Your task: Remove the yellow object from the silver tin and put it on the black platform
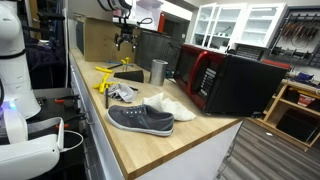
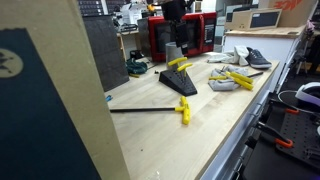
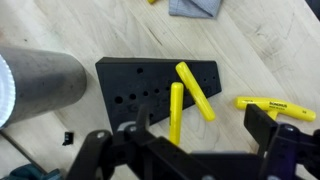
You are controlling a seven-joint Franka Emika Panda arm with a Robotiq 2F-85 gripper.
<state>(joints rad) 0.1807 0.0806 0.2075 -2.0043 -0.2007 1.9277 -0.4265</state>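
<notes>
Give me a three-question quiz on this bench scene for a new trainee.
1. True or false: two yellow sticks rest on the black platform.
2. In the wrist view, the silver tin is: A) beside the platform; B) on top of the platform; C) out of sight.
3. Fill in: the shoe on the counter is ___ with a white sole.
Key: 1 true; 2 A; 3 grey.

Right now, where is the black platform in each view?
In an exterior view: black platform left of centre, silver tin to its right.
In an exterior view: black platform centre, silver tin behind.
Wrist view: black platform centre, silver tin left.
Shared landmark: silver tin.
</notes>
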